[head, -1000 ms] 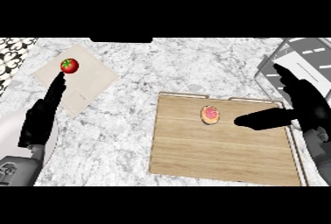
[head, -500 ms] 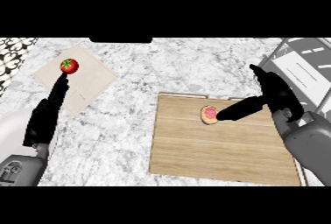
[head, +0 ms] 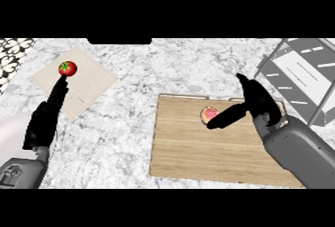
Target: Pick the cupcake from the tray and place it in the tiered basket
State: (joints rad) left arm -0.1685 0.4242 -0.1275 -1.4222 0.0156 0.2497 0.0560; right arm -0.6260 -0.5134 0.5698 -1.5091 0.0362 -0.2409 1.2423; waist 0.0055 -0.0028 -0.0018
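A small cupcake (head: 208,114) with pink icing sits near the back edge of the wooden tray (head: 196,150). My right hand (head: 252,104) is over the tray's back right part, open, with the thumb stretched to the cupcake's right side and the fingers raised behind it. The thumb covers part of the cupcake. The grey tiered basket (head: 304,73) stands at the far right, just beyond the tray. My left hand (head: 49,113) rests open at the left, fingers pointing toward a tomato.
A red tomato (head: 67,68) lies on a beige placemat at the back left. Marble counter (head: 131,128) spreads between the placemat and the tray. A patterned tile strip (head: 13,55) runs along the far left edge.
My right hand has swung in from the right edge and moved left over the tray until its thumb reached the cupcake. The left hand has barely shifted.
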